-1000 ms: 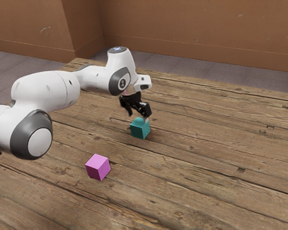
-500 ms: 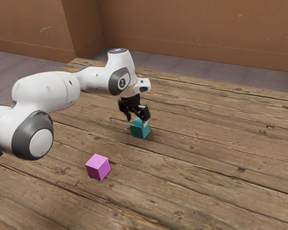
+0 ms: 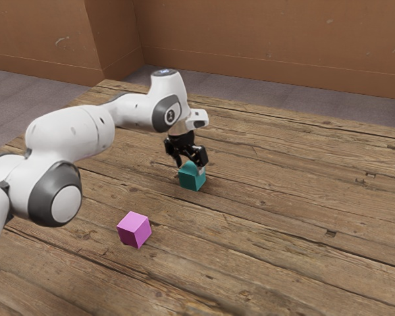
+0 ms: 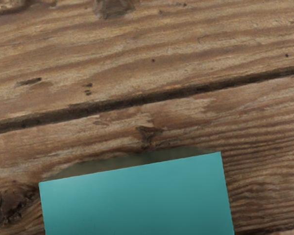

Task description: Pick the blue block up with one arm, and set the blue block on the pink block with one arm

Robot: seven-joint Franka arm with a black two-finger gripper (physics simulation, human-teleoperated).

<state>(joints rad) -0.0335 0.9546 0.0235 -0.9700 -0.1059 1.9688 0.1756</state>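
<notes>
No legible text, no labels, numbers or signs

A table (image 3: 303, 197) of rough wooden planks carries two cubes. The teal block (image 3: 192, 178) sits flat on the boards, with a dark plank seam running just beside it. The pink block (image 3: 133, 230) lies well apart from the teal block, nearer the camera and toward the exterior view's left.

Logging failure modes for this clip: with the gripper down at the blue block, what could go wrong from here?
1. The gripper is open around only the upper part of the blue block; such a shallow grip might slip during the lift.
2. The pink block is small and lies well apart from it; an off-centre release could tip the blue block off.
</notes>
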